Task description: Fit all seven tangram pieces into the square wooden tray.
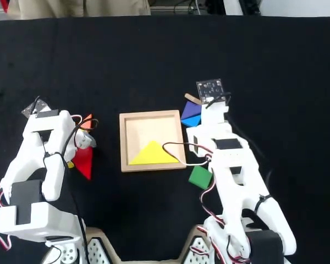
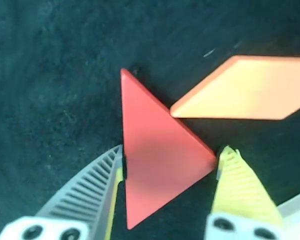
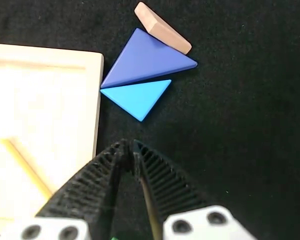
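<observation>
Red triangle (image 2: 157,155), smooth, pinched by left end effector (image 2: 172,150)

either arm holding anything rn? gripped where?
Left gripper pinches the red triangle: one of its fingers on a side edge, the other on the opposite corner. Right gripper is shut, holding nothing.

One tray (image 1: 122,142) is sitting on the table (image 1: 154,60). Seven pieces are showing: a yellow triangle (image 1: 152,154), a red triangle (image 2: 155,155), a dark blue triangle (image 3: 145,62) and a light blue triangle (image 3: 137,97), making four triangles, plus one parallelogram (image 2: 245,90), one square (image 1: 199,176) and one tan piece (image 3: 162,27).
</observation>
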{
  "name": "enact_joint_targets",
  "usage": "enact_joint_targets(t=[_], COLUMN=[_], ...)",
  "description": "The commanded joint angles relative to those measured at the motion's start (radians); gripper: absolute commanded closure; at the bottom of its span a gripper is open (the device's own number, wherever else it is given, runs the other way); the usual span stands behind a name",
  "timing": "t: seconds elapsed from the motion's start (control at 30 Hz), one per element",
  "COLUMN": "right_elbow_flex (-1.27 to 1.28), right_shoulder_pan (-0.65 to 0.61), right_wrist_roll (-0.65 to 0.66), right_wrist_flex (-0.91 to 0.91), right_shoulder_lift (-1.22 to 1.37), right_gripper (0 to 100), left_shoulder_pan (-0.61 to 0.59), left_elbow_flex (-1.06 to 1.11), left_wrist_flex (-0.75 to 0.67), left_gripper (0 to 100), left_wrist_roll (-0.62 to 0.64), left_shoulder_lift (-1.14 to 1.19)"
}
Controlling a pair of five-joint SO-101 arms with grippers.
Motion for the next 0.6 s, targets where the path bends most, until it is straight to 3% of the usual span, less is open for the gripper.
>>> enact_joint_targets(t=[0.0, 0.23, 0.43, 0.57], right_elbow_flex=[-0.007, -0.007, -0.007, -0.007], right_shoulder_pan=[-0.014, -0.014, -0.014, -0.012], right_wrist_roll=[0.000, 0.000, 0.000, 0.000], right_wrist_flex=[-0.020, -0.020, -0.020, -0.020], right_shoulder_lift=[0.010, 0.010, 0.010, 0.010], right_gripper=[98.7, 98.7, 98.7, 98.7], left_shoulder_pan=[-0.013, 0.002, 0.147, 0.200], left_elbow_flex=[-0.038, -0.048, -0.065, -0.077], left_wrist_flex=[-0.011, -0.011, -0.011, -0.031], left_gripper=[85, 85, 85, 86], left_wrist_roll=[-0.058, -0.100, -0.400, -0.516], left_shoulder_lift=[-0.002, -0.012, -0.003, -0.009])
